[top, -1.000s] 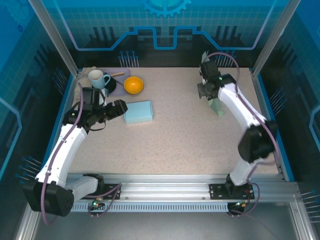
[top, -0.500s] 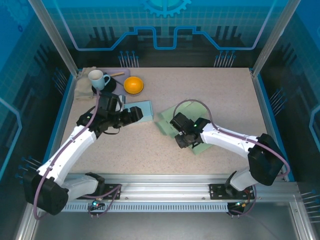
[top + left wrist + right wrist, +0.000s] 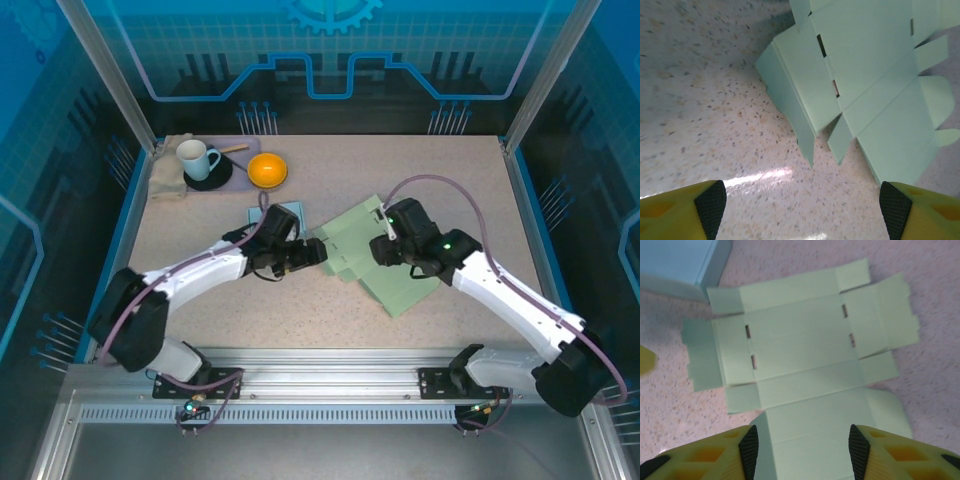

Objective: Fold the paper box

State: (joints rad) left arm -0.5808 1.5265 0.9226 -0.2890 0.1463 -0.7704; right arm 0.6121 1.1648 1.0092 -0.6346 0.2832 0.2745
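The flat, pale green paper box sheet (image 3: 352,250) lies unfolded on the speckled table (image 3: 450,180). The left gripper (image 3: 318,252) is wide open beside it, empty. The right gripper (image 3: 384,242) hangs half open above it, empty.

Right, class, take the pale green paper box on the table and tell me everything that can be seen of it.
The paper box is a pale green sheet of thin card, unfolded: creased panels, side flaps, a rounded tab and four small slots. It lies spread out near the middle of the speckled table, one corner close to a blue box. The right end effector hangs open above its near panel. The left end effector, also open, faces its edge without touching.
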